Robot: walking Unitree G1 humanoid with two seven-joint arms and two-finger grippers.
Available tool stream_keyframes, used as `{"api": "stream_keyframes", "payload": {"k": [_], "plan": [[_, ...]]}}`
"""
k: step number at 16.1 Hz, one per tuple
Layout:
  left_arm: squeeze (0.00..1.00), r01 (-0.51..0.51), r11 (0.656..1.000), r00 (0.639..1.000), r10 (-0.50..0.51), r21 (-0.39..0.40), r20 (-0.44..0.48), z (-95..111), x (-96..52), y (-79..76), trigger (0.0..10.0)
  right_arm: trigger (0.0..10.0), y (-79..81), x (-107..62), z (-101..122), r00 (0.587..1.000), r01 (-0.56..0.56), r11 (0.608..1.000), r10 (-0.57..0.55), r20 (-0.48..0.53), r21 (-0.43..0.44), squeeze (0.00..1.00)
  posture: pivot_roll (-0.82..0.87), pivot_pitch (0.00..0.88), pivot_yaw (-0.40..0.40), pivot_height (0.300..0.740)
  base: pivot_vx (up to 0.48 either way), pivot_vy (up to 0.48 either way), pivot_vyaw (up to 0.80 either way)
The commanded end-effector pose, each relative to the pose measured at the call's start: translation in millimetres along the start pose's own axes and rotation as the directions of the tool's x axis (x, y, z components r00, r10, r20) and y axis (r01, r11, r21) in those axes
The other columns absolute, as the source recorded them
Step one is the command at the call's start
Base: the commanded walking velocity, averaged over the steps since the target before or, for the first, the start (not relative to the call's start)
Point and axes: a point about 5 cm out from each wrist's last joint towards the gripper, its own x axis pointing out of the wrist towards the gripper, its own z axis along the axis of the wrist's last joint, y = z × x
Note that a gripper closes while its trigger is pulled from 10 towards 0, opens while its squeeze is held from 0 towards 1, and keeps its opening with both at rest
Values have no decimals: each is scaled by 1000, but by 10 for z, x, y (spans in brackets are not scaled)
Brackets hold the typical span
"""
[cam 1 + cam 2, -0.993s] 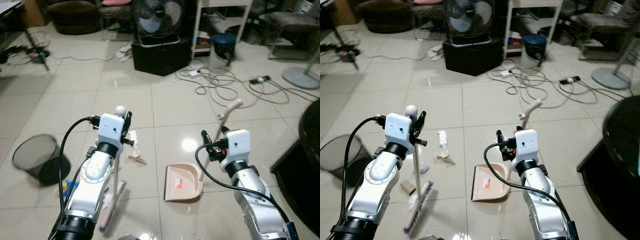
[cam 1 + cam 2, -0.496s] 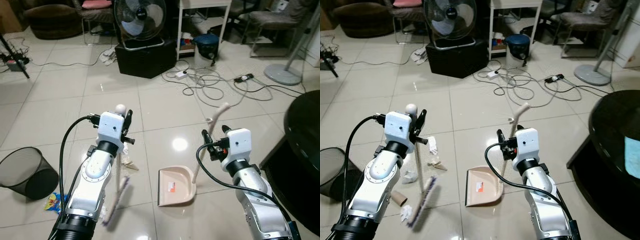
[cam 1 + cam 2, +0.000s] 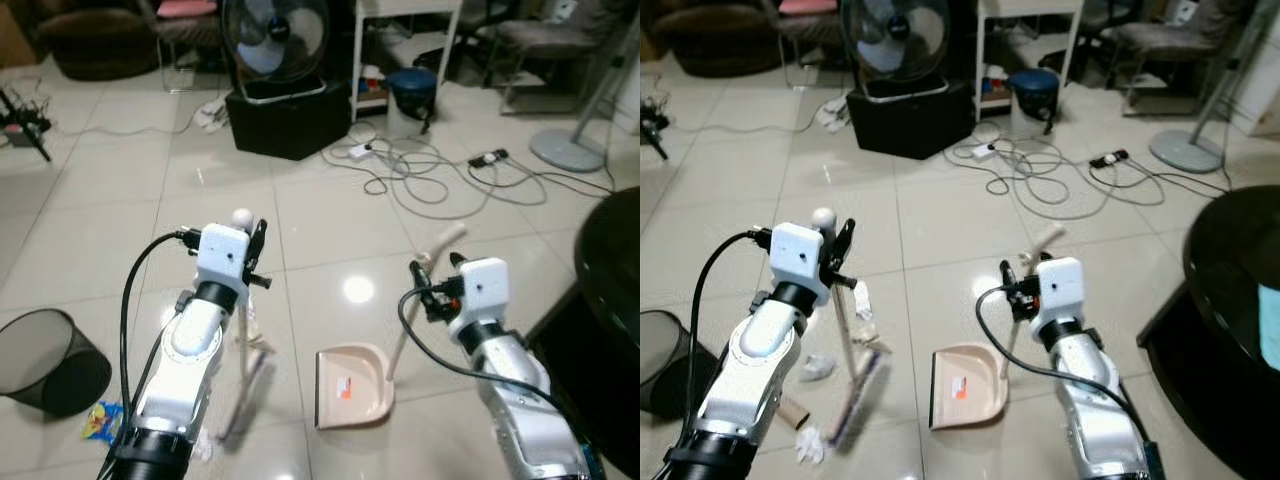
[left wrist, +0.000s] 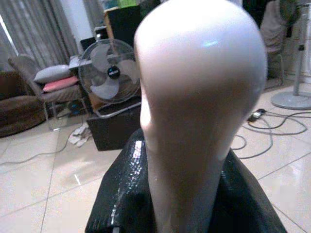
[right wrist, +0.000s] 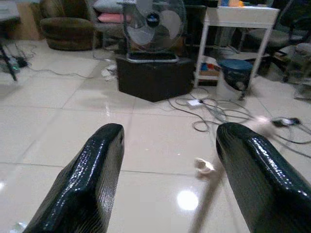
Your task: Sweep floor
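My left gripper [image 3: 251, 252] is shut on the white broom handle just below its round knob [image 4: 199, 97]. The broom runs down to its blurred head [image 3: 245, 390] on the tiles. A beige dustpan [image 3: 351, 386] lies flat on the floor to the right of the broom head. Its long handle [image 3: 436, 250] rises up just beyond my right gripper [image 3: 424, 287]. In the right wrist view the two black fingers [image 5: 92, 179] stand wide apart, with the thin handle [image 5: 206, 206] beyond them, so this gripper is open. Paper scraps [image 3: 818, 367] and a cardboard tube [image 3: 785, 412] lie left of the broom.
A black mesh bin [image 3: 40, 360] lies at the left with a coloured wrapper [image 3: 97, 420] beside it. Ahead are a fan [image 3: 275, 40] on a black box, a white shelf and loose cables [image 3: 430, 170]. A dark round table [image 3: 612, 290] stands at the right.
The whole view has shifted as the camera moved. The broom head has swung a little right toward the dustpan. Only the left gripper keeps its place on a handle.
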Motion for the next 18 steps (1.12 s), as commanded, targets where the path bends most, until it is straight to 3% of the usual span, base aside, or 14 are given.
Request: {"api": "stream_keyframes", "payload": {"k": [1,12,16,17,18], "plan": [[0,10,1000,999,-10,19,45,100,39,-5,10000,10000,-55,-30,-2,1000,12,1000,-12,-2,-2,0,-102,30,54,740,375,0,0],[0,-30,999,998,29,26,53,117,56,43,10000,10000,-82,-8,-72,999,28,1000,-28,-36,-6,0,-95,32,53,740,367,0,0],[0,-45,999,998,44,23,45,104,68,91,10000,10000,-27,-53,-269,993,-34,999,30,-110,-29,0,-87,33,60,740,0,0,0],[0,-41,999,998,40,29,49,110,71,96,10000,10000,-9,-66,-339,989,-56,998,52,-140,-26,1000,-82,36,63,740,0,0,0],[0,-39,999,998,37,33,53,117,70,101,10000,10000,-10,-67,-378,987,-58,998,53,-150,-29,1000,-78,38,63,740,0,0,0]]}}
